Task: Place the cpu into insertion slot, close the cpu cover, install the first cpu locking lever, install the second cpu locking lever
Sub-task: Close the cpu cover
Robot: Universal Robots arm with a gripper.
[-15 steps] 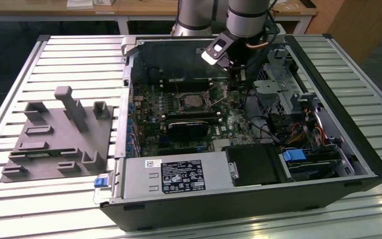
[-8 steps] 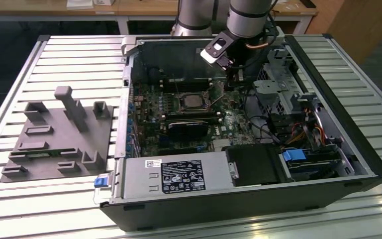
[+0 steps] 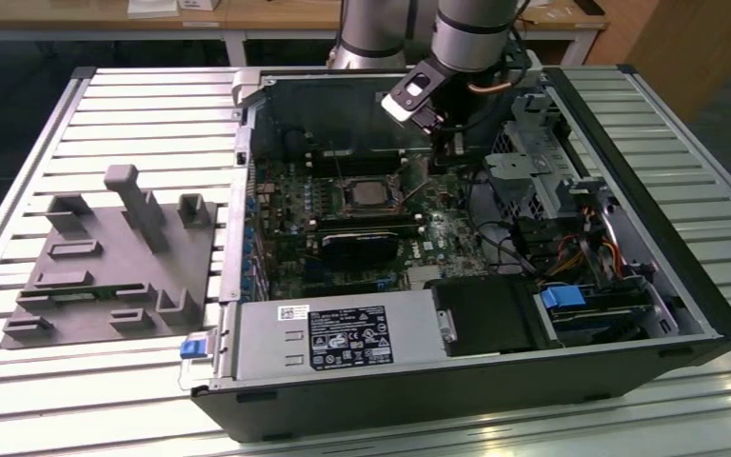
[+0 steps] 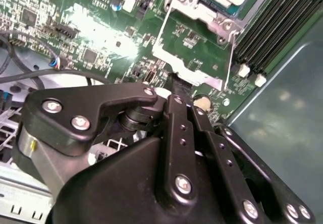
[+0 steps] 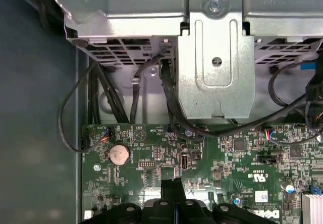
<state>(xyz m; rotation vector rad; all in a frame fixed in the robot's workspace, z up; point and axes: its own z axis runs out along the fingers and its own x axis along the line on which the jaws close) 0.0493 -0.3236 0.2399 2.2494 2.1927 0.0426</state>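
Insertion slot (image 3: 336,195): lay face-up at the centre of the exterior view, set in green circuit board (image 3: 448,233) so a chip could seat flat. Cpu cover (image 4: 194,9): silvery frame, raised open, tilted up off the socket toward the gripper side. Cpu (image 3: 368,193): sat inside the slot, grey face showing. Gripper (image 3: 449,157): mine, hung low over the board, toward the exterior view's right of the slot and above centre. Fingertips (image 5: 168,188): pressed together, pinching nothing visible.

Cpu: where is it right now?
The cpu sits in the insertion slot mid-board, between the two banks of memory slots, to the exterior view's left of the tool.
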